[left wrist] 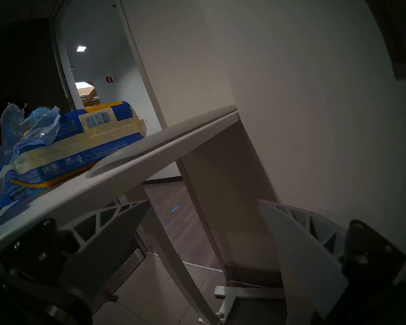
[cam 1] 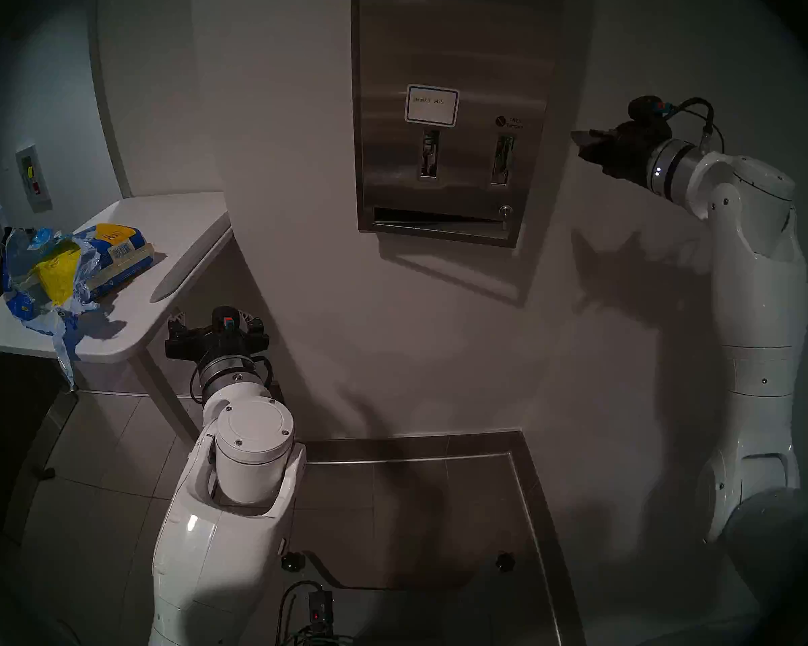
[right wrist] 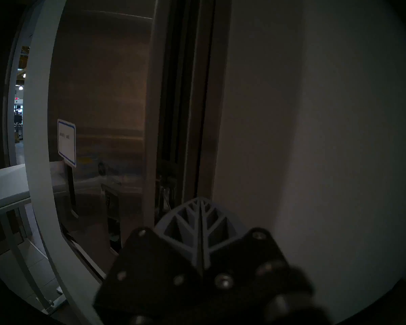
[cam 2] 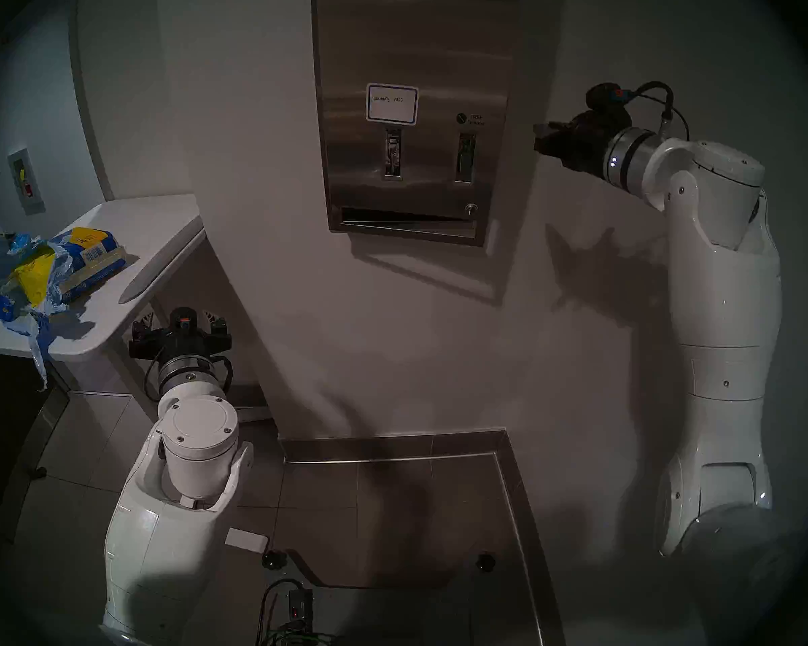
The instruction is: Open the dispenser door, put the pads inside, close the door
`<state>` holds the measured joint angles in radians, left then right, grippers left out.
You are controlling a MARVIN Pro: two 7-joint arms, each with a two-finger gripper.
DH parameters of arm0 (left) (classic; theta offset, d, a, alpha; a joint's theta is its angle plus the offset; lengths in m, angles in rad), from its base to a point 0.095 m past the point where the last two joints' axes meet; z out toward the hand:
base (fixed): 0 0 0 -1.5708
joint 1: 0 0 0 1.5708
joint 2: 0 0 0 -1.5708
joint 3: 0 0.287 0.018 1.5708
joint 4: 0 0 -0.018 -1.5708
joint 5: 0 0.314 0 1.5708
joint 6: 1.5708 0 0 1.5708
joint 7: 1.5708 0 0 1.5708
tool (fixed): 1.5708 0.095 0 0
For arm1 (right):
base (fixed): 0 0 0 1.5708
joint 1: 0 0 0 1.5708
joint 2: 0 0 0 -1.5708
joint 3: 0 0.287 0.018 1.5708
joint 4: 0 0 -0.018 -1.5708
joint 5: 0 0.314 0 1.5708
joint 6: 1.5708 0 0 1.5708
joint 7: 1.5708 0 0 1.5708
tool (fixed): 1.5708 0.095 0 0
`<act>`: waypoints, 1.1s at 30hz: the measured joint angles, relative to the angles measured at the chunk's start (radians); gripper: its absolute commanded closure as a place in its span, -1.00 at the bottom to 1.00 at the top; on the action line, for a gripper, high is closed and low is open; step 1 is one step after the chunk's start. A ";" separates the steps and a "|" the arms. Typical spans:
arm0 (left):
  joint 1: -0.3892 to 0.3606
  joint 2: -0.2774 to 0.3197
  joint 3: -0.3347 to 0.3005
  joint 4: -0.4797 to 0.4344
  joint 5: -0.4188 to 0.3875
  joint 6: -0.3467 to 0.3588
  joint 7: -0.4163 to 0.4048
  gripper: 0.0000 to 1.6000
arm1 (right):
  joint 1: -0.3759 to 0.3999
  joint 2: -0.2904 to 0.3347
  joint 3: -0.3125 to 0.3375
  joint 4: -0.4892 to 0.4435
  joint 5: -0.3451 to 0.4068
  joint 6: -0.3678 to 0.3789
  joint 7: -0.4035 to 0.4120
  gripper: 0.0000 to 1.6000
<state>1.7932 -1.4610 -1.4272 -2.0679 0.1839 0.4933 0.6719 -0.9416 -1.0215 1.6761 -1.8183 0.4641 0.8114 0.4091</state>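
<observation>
The dispenser door (cam 1: 449, 71) is a brushed-steel panel on the wall with a blue-bordered label (cam 1: 431, 105), two lever slots and a dark bottom slot. It stands ajar from the cabinet. In the right wrist view (right wrist: 108, 106) a dark gap runs along its right edge. My right gripper (cam 1: 579, 141) is shut and empty, just right of that edge, close to the wall; its fingertips (right wrist: 201, 200) are pressed together. Yellow pads (cam 1: 57, 267) sit in a torn blue-and-yellow pack (cam 1: 117, 253) on the white table (cam 1: 169, 225). My left gripper (cam 1: 215, 323) is open and empty below the table's front edge.
The table's slanted leg (left wrist: 174, 235) and foot stand right in front of the left gripper. A steel-edged floor frame (cam 1: 528, 491) lies below the dispenser. A wall box (cam 1: 33, 176) is at the far left by a doorway. The white end of the table's foot lies on the floor.
</observation>
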 measured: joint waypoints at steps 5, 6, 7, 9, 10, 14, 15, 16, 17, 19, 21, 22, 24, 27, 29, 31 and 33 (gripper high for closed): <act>0.002 -0.001 0.015 0.004 -0.002 -0.015 0.001 -1.00 | 0.032 0.001 -0.026 0.020 0.007 -0.017 -0.007 1.00; 0.003 0.000 0.020 0.004 -0.004 -0.017 -0.003 -1.00 | 0.041 0.001 -0.032 0.026 0.008 -0.021 -0.008 1.00; 0.003 0.001 0.022 0.004 -0.005 -0.018 -0.006 -1.00 | 0.045 0.001 -0.035 0.029 0.009 -0.022 -0.008 1.00; 0.005 0.004 0.030 0.004 -0.007 -0.021 -0.017 -1.00 | 0.057 0.001 -0.043 0.037 0.011 -0.025 -0.010 1.00; 0.007 0.007 0.035 0.005 -0.009 -0.023 -0.026 -1.00 | 0.066 0.001 -0.049 0.044 0.012 -0.027 -0.011 1.00; 0.012 0.016 0.053 0.007 -0.018 -0.028 -0.052 -1.00 | 0.100 0.001 -0.070 0.074 0.015 -0.028 -0.012 1.00; 0.013 0.018 0.057 0.008 -0.020 -0.030 -0.057 -1.00 | 0.108 0.001 -0.075 0.079 0.015 -0.028 -0.013 1.00; 0.014 0.020 0.062 0.009 -0.021 -0.031 -0.062 -1.00 | 0.115 0.002 -0.079 0.083 0.015 -0.028 -0.013 1.00; 0.015 0.022 0.066 0.011 -0.022 -0.032 -0.066 -1.00 | 0.123 0.002 -0.085 0.088 0.015 -0.028 -0.014 1.00; 0.016 0.024 0.069 0.012 -0.023 -0.033 -0.070 -1.00 | 0.130 0.003 -0.088 0.090 0.015 -0.028 -0.014 1.00; 0.017 0.028 0.077 0.016 -0.023 -0.036 -0.078 -1.00 | 0.147 0.007 -0.096 0.094 0.015 -0.027 -0.014 1.00; 0.018 0.030 0.079 0.019 -0.023 -0.036 -0.081 -1.00 | 0.154 0.009 -0.098 0.094 0.013 -0.026 -0.014 1.00; 0.018 0.032 0.083 0.022 -0.023 -0.038 -0.084 -1.00 | 0.164 0.012 -0.101 0.096 0.011 -0.023 -0.014 1.00; 0.018 0.037 0.092 0.029 -0.021 -0.041 -0.091 -1.00 | 0.186 0.022 -0.104 0.099 0.004 -0.009 -0.015 1.00; 0.017 0.041 0.098 0.035 -0.019 -0.044 -0.094 -1.00 | 0.197 0.031 -0.104 0.098 0.001 0.012 -0.014 1.00; 0.017 0.044 0.104 0.043 -0.018 -0.047 -0.097 -1.00 | 0.205 0.040 -0.103 0.093 0.000 0.038 -0.013 1.00; 0.015 0.046 0.110 0.049 -0.016 -0.049 -0.099 -1.00 | 0.208 0.046 -0.103 0.088 -0.001 0.057 -0.010 1.00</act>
<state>1.8084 -1.4154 -1.3177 -2.0189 0.1683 0.4439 0.5726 -0.7335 -0.9759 1.5731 -1.7300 0.4633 0.8683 0.3990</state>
